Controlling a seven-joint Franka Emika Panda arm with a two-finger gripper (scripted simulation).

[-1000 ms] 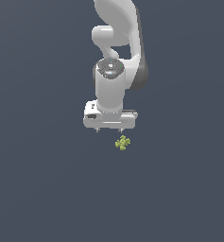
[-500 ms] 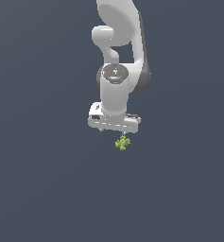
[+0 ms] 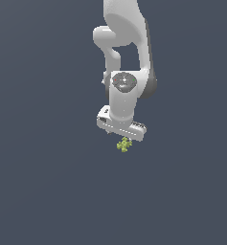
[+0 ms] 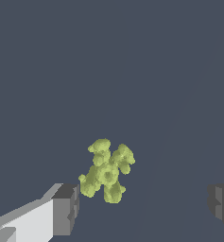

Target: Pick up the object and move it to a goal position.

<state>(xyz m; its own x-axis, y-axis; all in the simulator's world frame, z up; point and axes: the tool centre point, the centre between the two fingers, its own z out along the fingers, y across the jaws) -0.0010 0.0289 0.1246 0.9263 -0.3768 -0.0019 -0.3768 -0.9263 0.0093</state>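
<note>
White and pointing down from the pale Franka arm (image 3: 127, 48), the hand (image 3: 122, 135) hangs directly over the small yellow-green knobbly cluster of lumps (image 3: 124, 144), which lies on the plain dark grey-blue ground (image 3: 43, 182) just under its fingertips. Seen from the wrist, the two dark grey finger pads (image 4: 66, 209) stand wide apart, holding nothing. That lumpy cluster (image 4: 107, 170) sits between them, close to one pad and well clear of the other.
</note>
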